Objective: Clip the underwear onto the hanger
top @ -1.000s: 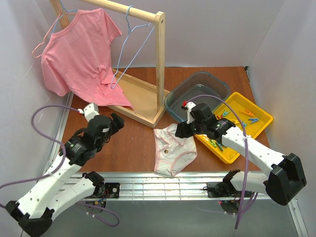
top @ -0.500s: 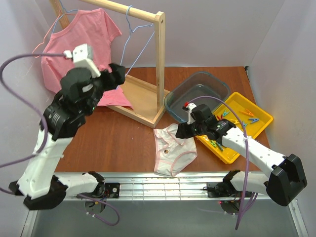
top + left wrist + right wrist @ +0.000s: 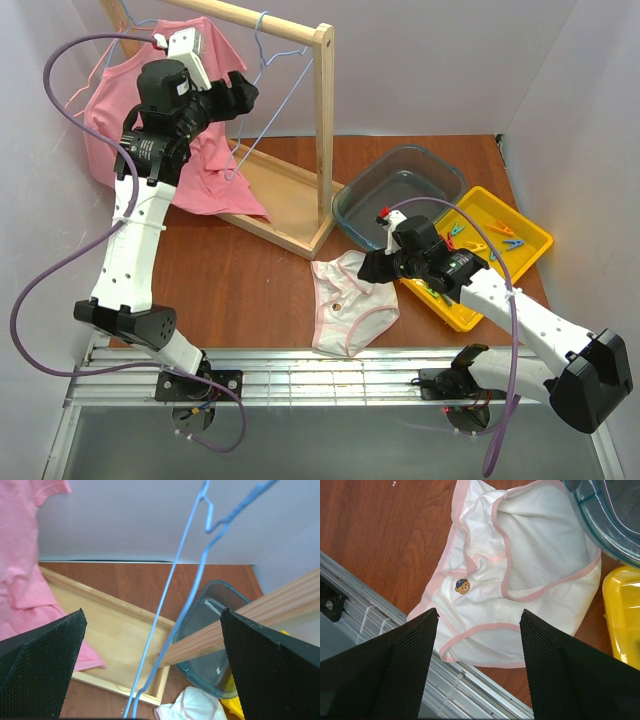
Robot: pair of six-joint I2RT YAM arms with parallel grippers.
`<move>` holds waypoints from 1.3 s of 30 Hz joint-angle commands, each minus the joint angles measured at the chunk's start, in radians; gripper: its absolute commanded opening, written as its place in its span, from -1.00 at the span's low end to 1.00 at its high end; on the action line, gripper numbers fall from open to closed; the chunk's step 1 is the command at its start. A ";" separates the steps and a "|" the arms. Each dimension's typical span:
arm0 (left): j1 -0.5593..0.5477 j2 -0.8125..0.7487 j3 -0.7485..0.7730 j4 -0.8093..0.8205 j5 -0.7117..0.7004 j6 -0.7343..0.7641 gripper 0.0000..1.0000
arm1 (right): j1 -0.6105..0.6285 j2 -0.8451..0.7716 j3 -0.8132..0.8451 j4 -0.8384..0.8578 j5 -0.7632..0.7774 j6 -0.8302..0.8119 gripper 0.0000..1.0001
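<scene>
Presently: item, underwear [image 3: 520,570], white with pink trim, flat on the bench [image 3: 250,290] just in front of the wooden rail stand [image 3: 322,130], beside a clear basin [image 3: 400,190]. Right gripper [image 3: 479,617] hovers over it, jaws spread, empty. Item, hanger [image 3: 172,577], blue wire, hooked on the stand's top rail. Left gripper [image 3: 152,615] raised to it, jaws wide apart, wire between them, ungripped. Step judged: fetching the hanger. Next calls for closing on thin wire, then unhooking. Markings: small bear print on the underwear; no legible writing.
</scene>
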 commanded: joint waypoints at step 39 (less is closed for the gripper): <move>-0.012 0.020 0.012 0.161 0.106 -0.042 -1.00 | 0.007 0.135 0.056 0.035 -0.011 -0.060 0.14</move>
